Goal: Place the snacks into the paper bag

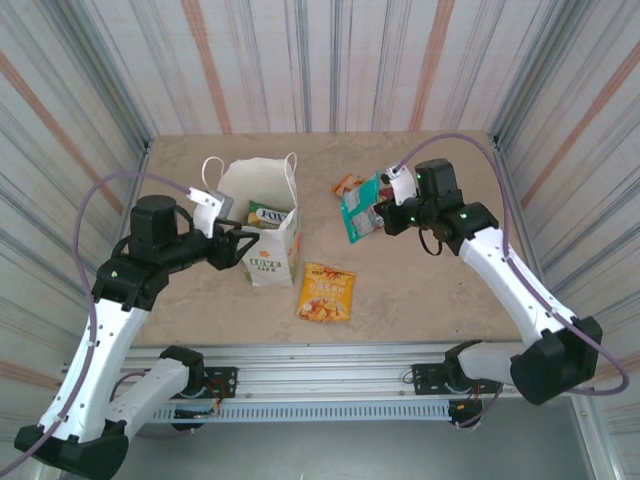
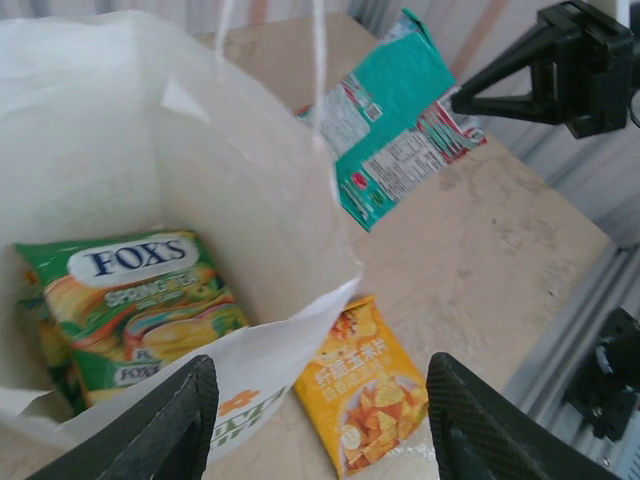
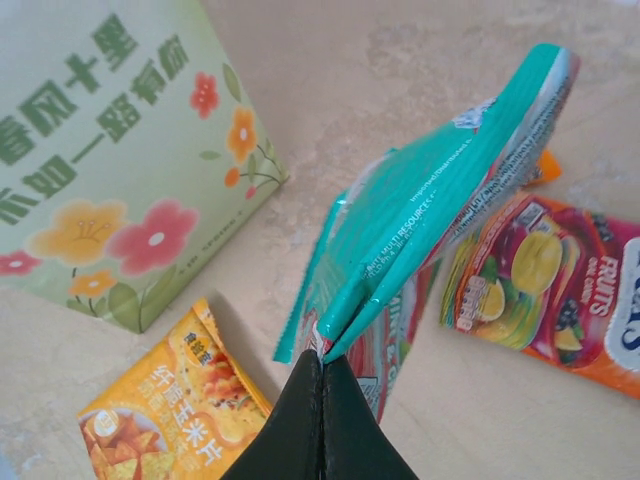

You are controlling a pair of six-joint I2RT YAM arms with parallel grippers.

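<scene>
my right pincer (image 3: 322, 365) was clamped on one corner of the teal packet (image 3: 440, 200), which stuck out ahead of its tips, the paper bag (image 1: 275, 258) off to its left. the hold looked thin; i judged a quick swing could shake it loose, or the packet could catch the bag's rim. my left pincer (image 2: 320, 410) stood apart astride the bag's near wall, where a nudge might tip it. a green fox's packet (image 2: 130, 310) lay inside.

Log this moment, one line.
right fingers: shut on teal packet, aloft; left fingers: open at paper bag; in bag: green packet; table: yellow packet, orange packet
</scene>
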